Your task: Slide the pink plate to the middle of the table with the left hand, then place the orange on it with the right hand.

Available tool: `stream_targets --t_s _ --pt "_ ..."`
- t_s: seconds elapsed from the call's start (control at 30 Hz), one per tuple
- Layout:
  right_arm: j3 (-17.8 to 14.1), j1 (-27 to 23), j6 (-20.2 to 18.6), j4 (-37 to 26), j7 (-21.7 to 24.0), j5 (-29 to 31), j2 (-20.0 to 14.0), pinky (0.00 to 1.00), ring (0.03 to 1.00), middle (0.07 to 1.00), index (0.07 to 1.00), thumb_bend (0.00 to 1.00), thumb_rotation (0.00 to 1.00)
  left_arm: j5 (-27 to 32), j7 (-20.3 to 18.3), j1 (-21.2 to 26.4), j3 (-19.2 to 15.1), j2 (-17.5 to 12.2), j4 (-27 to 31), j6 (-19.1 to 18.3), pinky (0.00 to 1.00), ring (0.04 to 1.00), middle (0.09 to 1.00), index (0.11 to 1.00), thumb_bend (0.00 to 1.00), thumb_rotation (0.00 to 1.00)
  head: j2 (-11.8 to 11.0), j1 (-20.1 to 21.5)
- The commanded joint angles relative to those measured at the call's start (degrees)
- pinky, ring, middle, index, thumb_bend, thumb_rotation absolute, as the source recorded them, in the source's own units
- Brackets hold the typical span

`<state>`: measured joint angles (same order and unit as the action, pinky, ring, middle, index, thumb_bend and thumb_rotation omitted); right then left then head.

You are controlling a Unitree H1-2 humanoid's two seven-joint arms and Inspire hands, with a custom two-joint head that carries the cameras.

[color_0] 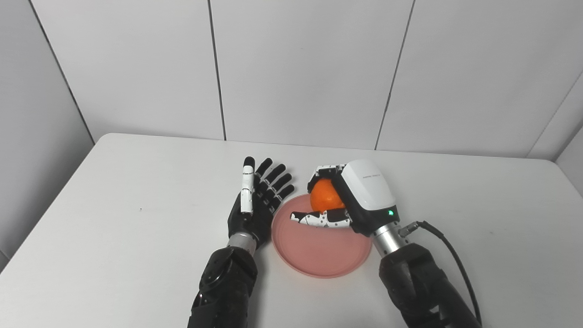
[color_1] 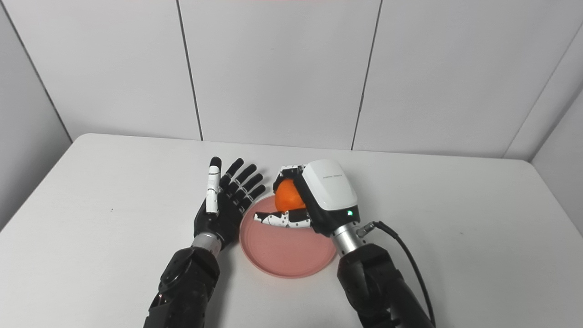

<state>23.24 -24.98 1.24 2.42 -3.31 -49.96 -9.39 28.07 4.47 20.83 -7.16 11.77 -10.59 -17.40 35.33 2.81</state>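
Note:
The pink plate (color_0: 314, 248) lies flat near the middle of the white table. Over its far rim my right hand (color_0: 360, 196) is shut on the orange (color_0: 324, 196), fingers curled over the top and thumb stretched out beneath it above the plate. Whether the orange touches the plate cannot be told. My left hand (color_0: 257, 198) rests open, palm up and fingers spread, just left of the plate, its fingers close to the rim and holding nothing.
The white table (color_0: 114, 205) extends to both sides, with its far edge against a grey panelled wall (color_0: 300, 68). A black cable (color_0: 448, 248) loops from my right wrist over the table.

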Motion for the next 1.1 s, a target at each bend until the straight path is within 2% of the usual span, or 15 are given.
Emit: stream_targets --t_s 0.0,0.23,0.5,0.77,0.93,1.07 --pt "-0.10 -1.72 2.57 -0.26 -2.18 -0.45 -0.04 0.10 0.157 0.224 0.263 0.49 0.46 -0.59 2.38 -3.29 -0.33 2.21 -1.90 -4.31 0.78 0.795 0.806 0.858 0.61 0.83 0.02 0.00" --pt "0.56 -1.54 1.23 1.80 -1.41 -2.18 -0.56 0.13 0.189 0.256 0.306 0.47 0.52 -1.16 2.41 -3.24 0.12 1.95 -1.98 -4.26 0.76 0.780 0.794 0.854 0.61 0.85 0.13 0.12" --pt "1.64 -0.63 3.03 4.01 -3.34 -2.85 -1.09 0.12 0.171 0.241 0.291 0.48 0.48 -1.64 2.44 -3.31 0.50 1.79 -2.15 -4.16 0.76 0.783 0.798 0.857 0.60 0.85 0.13 0.12" --pt "2.85 -0.15 3.03 4.47 -3.74 -3.07 -1.61 0.11 0.166 0.242 0.294 0.48 0.48 -2.10 2.45 -3.22 0.65 1.73 -2.30 -4.17 0.77 0.785 0.800 0.866 0.59 0.88 0.33 0.45" --pt "3.20 0.29 2.92 4.60 -3.96 -2.65 -1.63 0.12 0.183 0.265 0.336 0.52 0.44 -2.15 2.30 -3.16 0.70 1.64 -2.46 -4.26 0.79 0.787 0.801 0.861 0.59 0.88 0.33 0.45" --pt "3.30 0.87 2.87 4.70 -4.71 -2.78 -1.50 0.12 0.175 0.257 0.320 0.56 0.42 -2.22 2.46 -3.15 0.70 1.73 -2.38 -4.33 0.77 0.760 0.778 0.829 0.59 0.87 0.47 0.48"
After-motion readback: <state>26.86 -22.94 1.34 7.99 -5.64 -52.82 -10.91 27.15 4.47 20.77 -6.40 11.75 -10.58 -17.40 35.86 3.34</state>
